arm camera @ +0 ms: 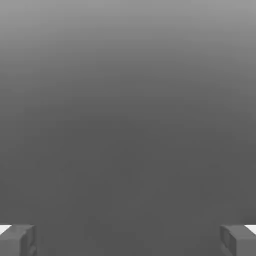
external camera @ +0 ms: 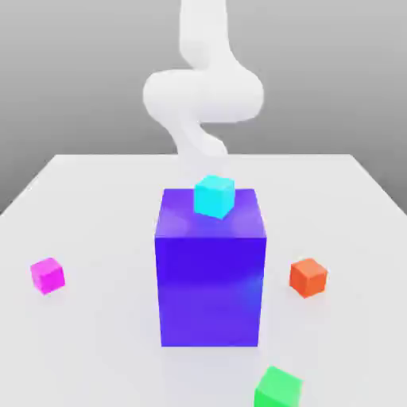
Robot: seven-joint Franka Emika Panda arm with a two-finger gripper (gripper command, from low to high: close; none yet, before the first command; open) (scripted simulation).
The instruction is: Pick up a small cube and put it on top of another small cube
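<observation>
Magenta-pink small cube [external camera: 48,275] is sitting on the bench [external camera: 95,199] out at the exterior view's left, well apart from the big blue-violet block [external camera: 210,274] in the middle. A cyan cube [external camera: 214,196] rests on top of that block, an orange cube [external camera: 308,277] is to the right and a green cube [external camera: 278,388] is nearest the camera.

My gripper [arm camera: 128,240] is wide open and holding nothing; the hand view just has the two fingertips [arm camera: 17,240] over plain grey.

My worry: the tall block stands between the arm [external camera: 203,91] and the near cubes, so a low sweep across could clip it or knock the cyan cube off. A sloppy grasp could also just shove the tiny pink one away.

Hard to read: the arm's lower part is behind the block, and the green cube is cut off at the frame edge.
</observation>
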